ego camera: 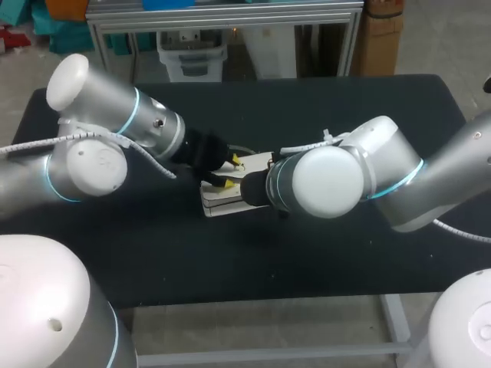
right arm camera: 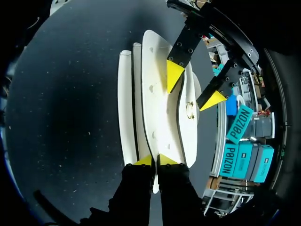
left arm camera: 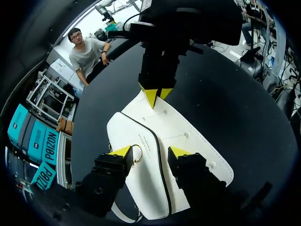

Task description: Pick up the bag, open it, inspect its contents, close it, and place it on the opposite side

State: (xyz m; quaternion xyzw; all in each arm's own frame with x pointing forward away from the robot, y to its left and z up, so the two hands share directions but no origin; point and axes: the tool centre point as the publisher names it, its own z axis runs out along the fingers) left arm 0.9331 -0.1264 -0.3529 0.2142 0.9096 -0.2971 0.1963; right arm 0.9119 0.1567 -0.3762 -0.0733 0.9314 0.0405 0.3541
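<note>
Head view first: where is the bag [ego camera: 222, 203] seen?
— It is seen lying flat on the black table [ego camera: 345, 107], about in the middle, between the two arms.

How is the left gripper [left arm camera: 150, 151] held?
— In the left wrist view its fingers are spread apart over the white bag, one at each side of the black seam. Nothing is clasped. A small gold ring [left arm camera: 136, 154] is seen just beside one yellow tip.

And the right gripper [right arm camera: 155, 160]?
— In the right wrist view its fingers are drawn nearly together, and the thin edge of the bag's flap is pinched between them.

From which side is the flap gripped?
— From the end opposite the left gripper; the two are faced toward each other across the bag.
</note>
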